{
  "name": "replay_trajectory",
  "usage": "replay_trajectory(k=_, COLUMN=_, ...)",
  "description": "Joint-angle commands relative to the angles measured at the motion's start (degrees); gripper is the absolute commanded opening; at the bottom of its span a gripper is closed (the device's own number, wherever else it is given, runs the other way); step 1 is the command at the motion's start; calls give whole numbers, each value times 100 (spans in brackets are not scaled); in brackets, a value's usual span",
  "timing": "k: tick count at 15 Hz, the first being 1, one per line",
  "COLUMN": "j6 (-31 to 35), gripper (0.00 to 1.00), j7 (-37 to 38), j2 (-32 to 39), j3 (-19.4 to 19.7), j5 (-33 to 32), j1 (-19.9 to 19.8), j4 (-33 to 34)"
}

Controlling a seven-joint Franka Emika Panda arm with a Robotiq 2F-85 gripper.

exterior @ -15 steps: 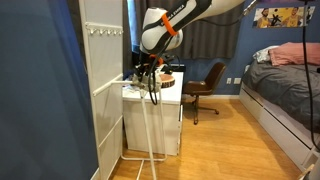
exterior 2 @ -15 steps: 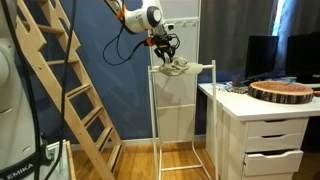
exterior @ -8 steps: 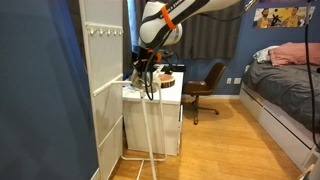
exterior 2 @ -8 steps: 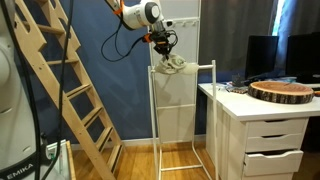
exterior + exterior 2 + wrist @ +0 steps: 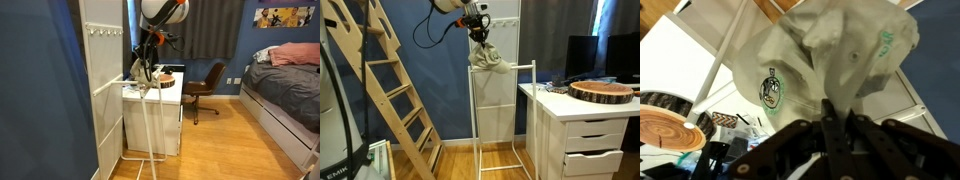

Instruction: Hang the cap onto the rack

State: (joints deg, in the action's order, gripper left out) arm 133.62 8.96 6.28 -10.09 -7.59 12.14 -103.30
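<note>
The cap (image 5: pixel 487 58) is a pale grey-beige floppy pouch with a green round emblem (image 5: pixel 772 88). It hangs from my gripper (image 5: pixel 478 37), which is shut on its fabric (image 5: pixel 837 108). The cap hangs just above the top bar of the thin white rack (image 5: pixel 510 68); whether its bottom touches the bar I cannot tell. In an exterior view the cap (image 5: pixel 140 70) hangs by the rack's slanted poles (image 5: pixel 152 120). White rack tubes show behind the cap in the wrist view (image 5: pixel 725 55).
A white desk with drawers (image 5: pixel 582 130) holds a round brown wooden slab (image 5: pixel 603 91) beside the rack. A wooden ladder (image 5: pixel 395 90) leans at the blue wall. A tall white panel with pegs (image 5: pixel 103 60), a brown chair (image 5: pixel 207 88) and a bed (image 5: pixel 290 85) stand around.
My gripper has risen with the cap, lifting it from resting on the rack's top bar to hanging above it.
</note>
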Motion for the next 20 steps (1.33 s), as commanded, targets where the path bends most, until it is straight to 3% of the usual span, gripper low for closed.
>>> replay_trajectory(k=1, j6=-512, gripper=3, j7=827, j2=-638, j3=-9, j5=-160, j1=82, j4=-364)
replay_trajectory(k=8, j6=-1682, gripper=3, j7=3058, j2=-1486, j3=-422, j5=-532, j1=54, j4=-948)
replay_trajectory(k=12, j6=-1217, gripper=3, j7=4213, j2=-1256, j3=-678, j5=-722, j1=38, j4=-1117)
replay_trajectory(k=16, j6=-490, gripper=3, j7=5451, j2=-885, j3=-682, j5=-1166, j1=1, j4=-1221)
replay_trajectory(k=20, j6=-288, gripper=3, j7=5870, j2=-384, j3=-546, j5=-1169, j1=77, j4=-1143)
